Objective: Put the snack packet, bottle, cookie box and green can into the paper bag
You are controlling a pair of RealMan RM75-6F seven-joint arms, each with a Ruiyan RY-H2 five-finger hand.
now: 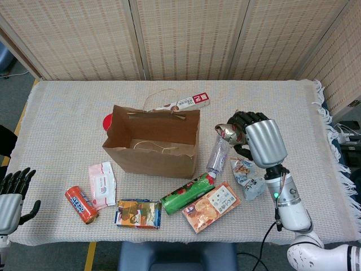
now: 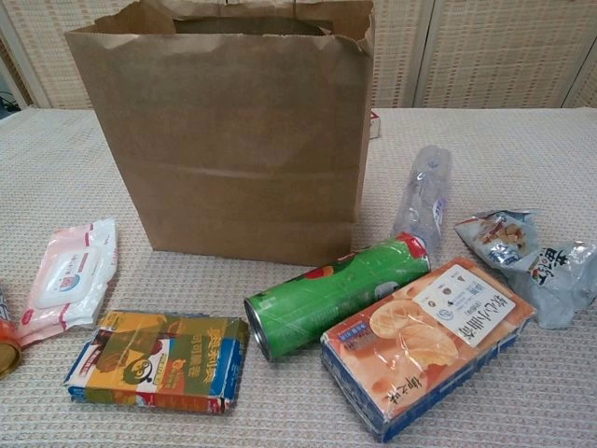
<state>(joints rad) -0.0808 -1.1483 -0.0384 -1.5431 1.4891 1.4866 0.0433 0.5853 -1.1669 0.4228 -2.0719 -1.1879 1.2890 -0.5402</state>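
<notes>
Paper bag (image 1: pixel 152 144) upright near table centre, mouth open, twine handles (image 1: pixel 161 148) lying inside and over the far rim; interior otherwise bare as far as head view shows. Right hand (image 1: pixel 256 141) raised above the cloth to the right of the bag, fingers curled around a crumpled foil snack packet (image 1: pixel 228 132), packet tip protruding toward the bag; hand absent from chest view. Left hand (image 1: pixel 11 195) at lower left table edge, fingers apart, holding nothing. Clear bottle (image 1: pixel 217 152) lying on its side just right of the bag, cap end pointing toward the robot; partly beneath the raised packet in head view. Green can (image 1: pixel 186 193) on its side in front of the bag's right corner, open end toward the robot, red-trimmed end close to the bottle's cap end. Cookie box (image 1: pixel 211 206) flat, orange face up, touching the can along one long side. Second snack bag (image 1: pixel 248 175), clear film with blue print, lying right of the cookie box, below the right hand. Wet-wipe pack (image 1: pixel 101 183) left front of the bag; orange can (image 1: pixel 80 204) on its side beside it; yellow-blue packet (image 1: pixel 138 213) flat between orange can and green can. Red-white box (image 1: pixel 186 103) behind the bag; red round object (image 1: pixel 108 121) partly hidden by the bag's left wall. Woven tablecloth (image 1: pixel 282 107) covering the whole table.
</notes>
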